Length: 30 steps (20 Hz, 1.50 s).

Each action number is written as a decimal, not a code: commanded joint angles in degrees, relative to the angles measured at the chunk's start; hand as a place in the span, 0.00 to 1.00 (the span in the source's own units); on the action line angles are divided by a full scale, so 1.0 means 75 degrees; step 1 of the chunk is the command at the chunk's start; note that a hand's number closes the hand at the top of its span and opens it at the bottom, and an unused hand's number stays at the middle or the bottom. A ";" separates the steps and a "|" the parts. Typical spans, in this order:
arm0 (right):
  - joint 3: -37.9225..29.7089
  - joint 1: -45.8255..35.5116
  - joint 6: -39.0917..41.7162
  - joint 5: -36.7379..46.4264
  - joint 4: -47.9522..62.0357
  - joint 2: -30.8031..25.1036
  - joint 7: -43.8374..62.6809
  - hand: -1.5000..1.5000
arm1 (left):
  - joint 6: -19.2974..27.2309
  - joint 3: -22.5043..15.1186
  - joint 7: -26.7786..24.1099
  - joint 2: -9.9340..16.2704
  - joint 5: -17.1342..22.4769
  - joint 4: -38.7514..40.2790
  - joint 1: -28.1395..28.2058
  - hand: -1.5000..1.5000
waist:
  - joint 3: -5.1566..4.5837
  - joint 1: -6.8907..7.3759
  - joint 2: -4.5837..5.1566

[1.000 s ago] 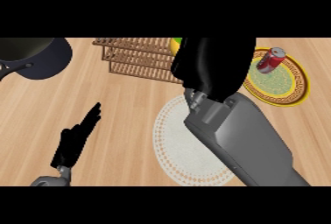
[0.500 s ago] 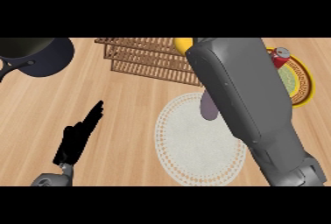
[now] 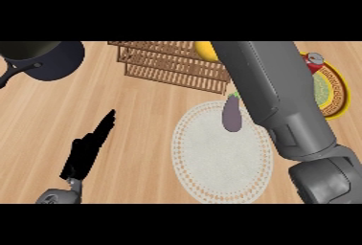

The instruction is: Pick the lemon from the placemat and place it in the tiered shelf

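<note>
The yellow lemon (image 3: 205,50) shows at the far right end of the brown wooden tiered shelf (image 3: 170,64), partly hidden by my right forearm (image 3: 272,95). That grey forearm crosses the view from lower right to the top edge, and its hand is past the edge, so I cannot see what touches the lemon. The round white placemat (image 3: 219,158) lies in front of the shelf with a purple eggplant (image 3: 231,116) on its far rim. My left hand (image 3: 88,150) rests open at the lower left, fingers straight, holding nothing.
A black pan (image 3: 50,60) sits at the top left. At the right edge, a yellow and green plate (image 3: 336,93) carries a red can (image 3: 311,62), mostly behind my right arm. Bare wooden counter (image 3: 141,124) lies between my left hand and the placemat.
My right arm has stretched further toward the shelf, and its black hand has left the view past the top edge. The lemon stays at the shelf's right end. The left hand has not moved.
</note>
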 commanded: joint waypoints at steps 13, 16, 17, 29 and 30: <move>-0.3053 0.0110 -0.3762 -0.3484 0.0678 0.0397 -0.2172 0.00 | -0.0102 -0.0172 0.0167 -0.0106 -0.0115 -0.0044 -0.0316 0.50 | 0.0023 0.0358 0.0148; -0.3171 -0.0070 -0.4466 -0.3957 0.0849 0.0399 -0.2888 0.00 | 0.0011 -0.0251 0.0185 -0.0202 -0.0215 -0.0030 -0.0178 0.50 | 0.0010 0.0407 0.0115; -0.3154 -0.0043 -0.4849 -0.3880 0.0902 0.0400 -0.3180 0.00 | -0.0194 -0.0072 0.0017 -0.0019 -0.0080 0.0146 -0.0309 0.50 | 0.0000 0.0380 0.0149; -0.3187 0.0623 -0.8023 -0.2860 0.0109 0.0116 -0.3261 0.00 | 0.0204 0.0230 0.0012 -0.0068 -0.0083 0.0005 0.0346 0.50 | -0.0003 -0.0503 -0.0238; -0.3278 0.0669 -0.7905 -0.2803 -0.0035 -0.0028 -0.2952 0.00 | -0.0099 0.0447 -0.0169 0.0162 0.0176 0.0104 0.0523 0.50 | -0.0007 -0.0579 -0.0272</move>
